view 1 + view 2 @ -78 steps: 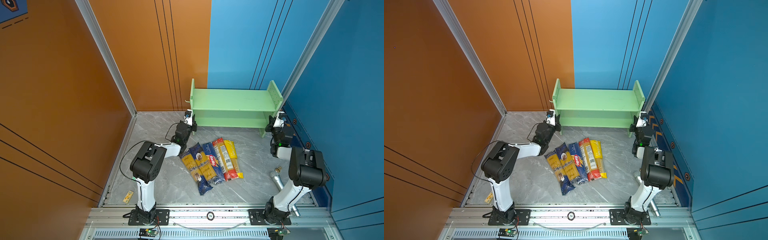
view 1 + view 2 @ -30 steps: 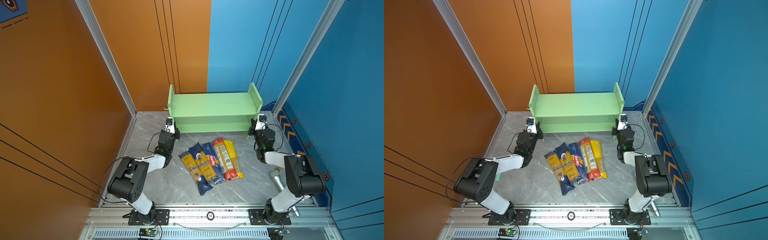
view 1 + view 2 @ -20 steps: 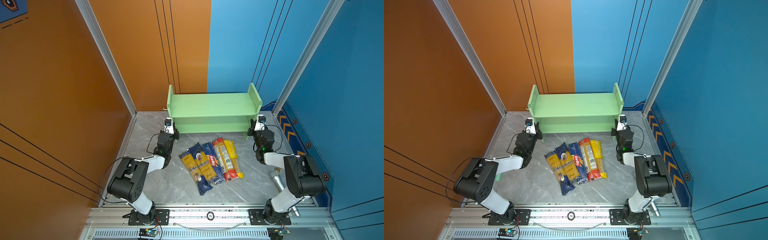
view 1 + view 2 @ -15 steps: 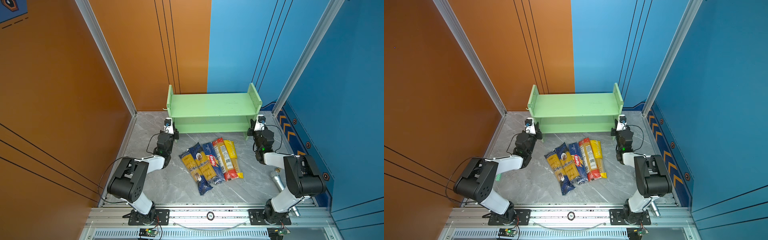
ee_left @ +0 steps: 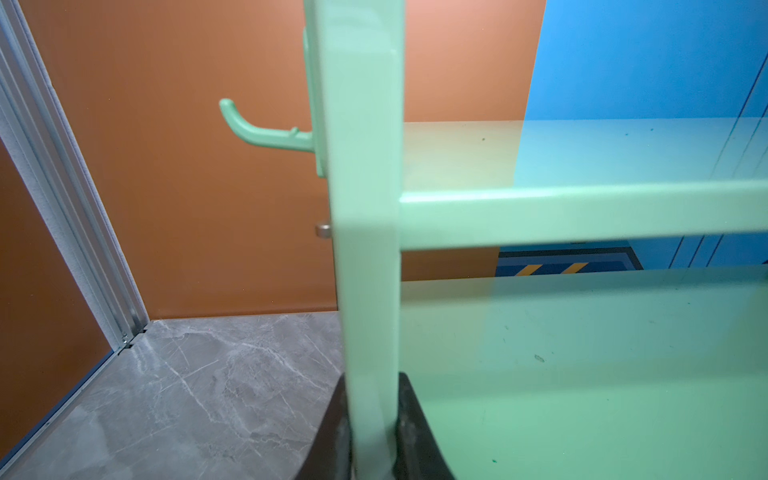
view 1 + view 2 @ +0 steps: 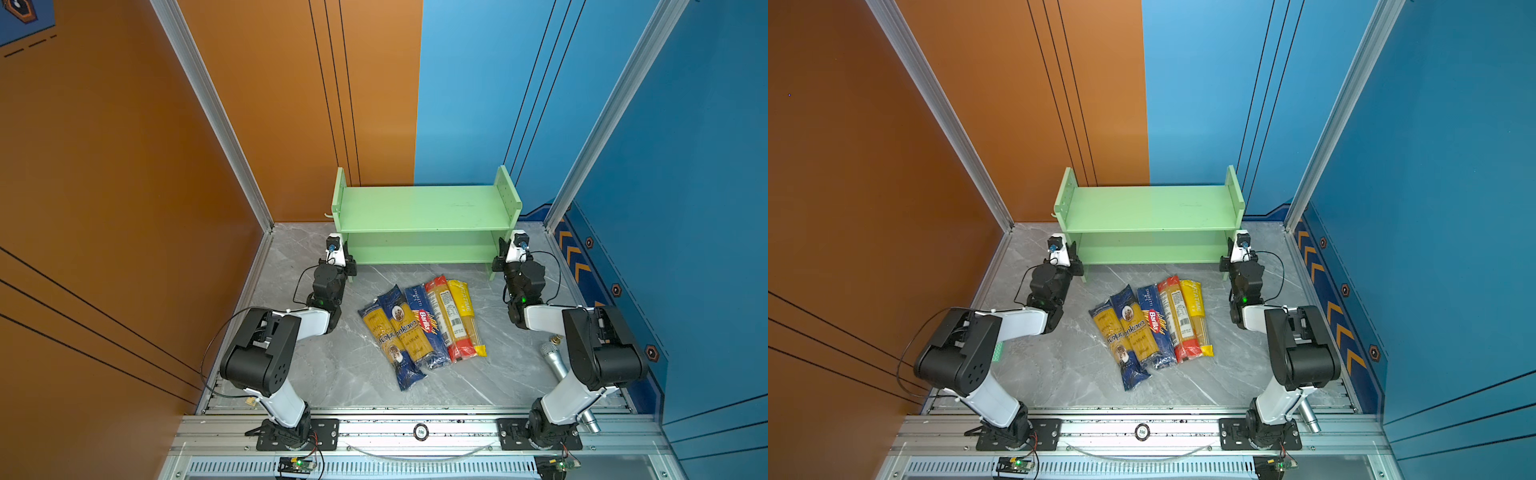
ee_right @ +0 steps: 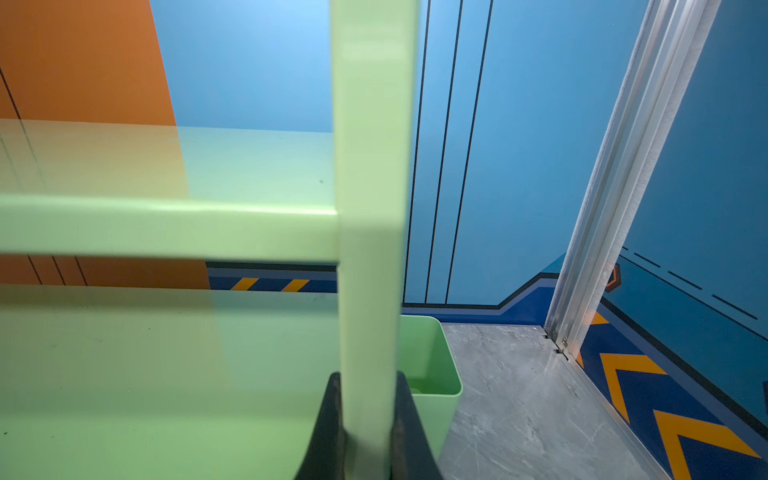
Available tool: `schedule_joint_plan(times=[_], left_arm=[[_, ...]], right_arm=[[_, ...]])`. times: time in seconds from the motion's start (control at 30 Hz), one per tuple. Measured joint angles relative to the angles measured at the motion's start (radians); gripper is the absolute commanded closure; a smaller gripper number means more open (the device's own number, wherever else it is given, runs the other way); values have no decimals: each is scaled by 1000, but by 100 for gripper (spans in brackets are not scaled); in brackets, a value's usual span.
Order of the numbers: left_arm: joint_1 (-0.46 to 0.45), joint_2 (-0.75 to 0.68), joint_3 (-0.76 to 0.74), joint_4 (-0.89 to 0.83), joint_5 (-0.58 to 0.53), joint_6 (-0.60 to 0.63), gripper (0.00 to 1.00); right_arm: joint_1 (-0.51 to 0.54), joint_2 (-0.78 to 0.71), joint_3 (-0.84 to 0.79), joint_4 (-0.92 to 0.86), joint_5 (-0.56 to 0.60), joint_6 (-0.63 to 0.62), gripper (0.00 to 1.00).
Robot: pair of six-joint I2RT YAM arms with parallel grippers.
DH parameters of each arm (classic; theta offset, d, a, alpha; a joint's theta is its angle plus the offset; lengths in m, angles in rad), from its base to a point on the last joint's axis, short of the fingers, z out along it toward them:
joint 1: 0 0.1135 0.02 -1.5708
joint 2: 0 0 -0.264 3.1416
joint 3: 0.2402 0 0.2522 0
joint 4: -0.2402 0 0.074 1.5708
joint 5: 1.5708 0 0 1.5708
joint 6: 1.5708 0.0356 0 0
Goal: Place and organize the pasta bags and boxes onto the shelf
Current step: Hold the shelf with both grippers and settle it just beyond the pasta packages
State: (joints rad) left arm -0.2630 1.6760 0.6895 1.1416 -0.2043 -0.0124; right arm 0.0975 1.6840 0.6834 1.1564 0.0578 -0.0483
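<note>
wrist views show left gripper [image 5: 372, 415] and right gripper [image 7: 365, 415] clamped on shelf [image 5: 582, 216]; only top views show packets [image 6: 419, 328].

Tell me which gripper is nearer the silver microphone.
Right. The right gripper clamps the shelf on the same side as the microphone; the left gripper clamps its other end, beyond the pasta packets.

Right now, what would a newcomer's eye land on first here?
The green shelf at the back, with the left gripper and right gripper each clamped on one of its end uprights. Next, the five spaghetti packets lying side by side on the marble floor in front of it, none shelved. A silver microphone lies toward the floor's right edge.
</note>
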Motion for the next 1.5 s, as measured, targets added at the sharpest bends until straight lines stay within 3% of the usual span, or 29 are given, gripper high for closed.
schedule_joint_plan(times=[0.27, 0.63, 1.23, 1.27, 1.33, 1.5], left_arm=[[14, 54, 19, 71, 25, -22, 100], [14, 58, 25, 69, 34, -30, 100], [-27, 76, 71, 23, 21, -21, 100], [-28, 76, 71, 23, 18, -21, 98], [-31, 76, 71, 23, 11, -19, 86], [-38, 76, 70, 22, 9, 1, 72]], right_arm=[[-1, 61, 34, 58, -1, 0, 100], [-44, 98, 58, 87, -107, 14, 100], [-105, 120, 60, 126, -168, 28, 100], [-105, 121, 60, 129, -171, 30, 96], [-106, 125, 60, 136, -175, 33, 79], [-107, 130, 62, 138, -217, 25, 62]])
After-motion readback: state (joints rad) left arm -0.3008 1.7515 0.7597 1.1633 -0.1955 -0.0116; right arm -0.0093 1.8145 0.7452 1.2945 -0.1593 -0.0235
